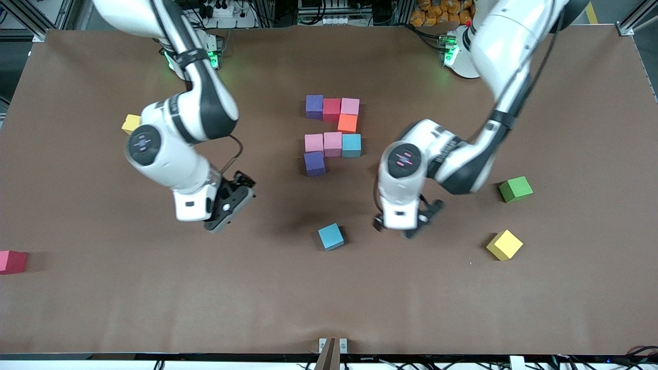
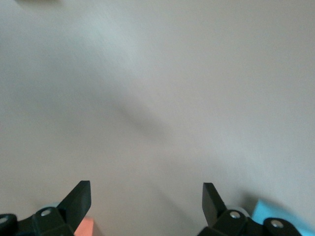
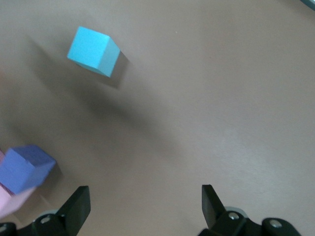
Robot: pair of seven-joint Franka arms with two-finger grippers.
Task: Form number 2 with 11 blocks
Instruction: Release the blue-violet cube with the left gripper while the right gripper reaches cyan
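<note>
Eight blocks sit together mid-table. A purple [image 1: 314,106], a red [image 1: 331,109] and a pink block [image 1: 350,106] make a row, with an orange block [image 1: 347,123] beside it. Nearer the camera lie two pink blocks [image 1: 313,142] [image 1: 332,143], a light blue block [image 1: 351,145] and a purple block [image 1: 314,163]. A loose light blue block [image 1: 330,236] [image 3: 93,50] lies nearer still. My left gripper [image 1: 406,226] [image 2: 146,196] hangs open and empty over bare table beside it. My right gripper [image 1: 226,210] [image 3: 145,201] is open and empty, toward the right arm's end.
A yellow cube [image 1: 504,244] and a green cube [image 1: 515,189] lie toward the left arm's end. A yellow-orange cube [image 1: 131,123] sits partly hidden by the right arm. A red cube [image 1: 11,261] lies at the table edge on the right arm's end.
</note>
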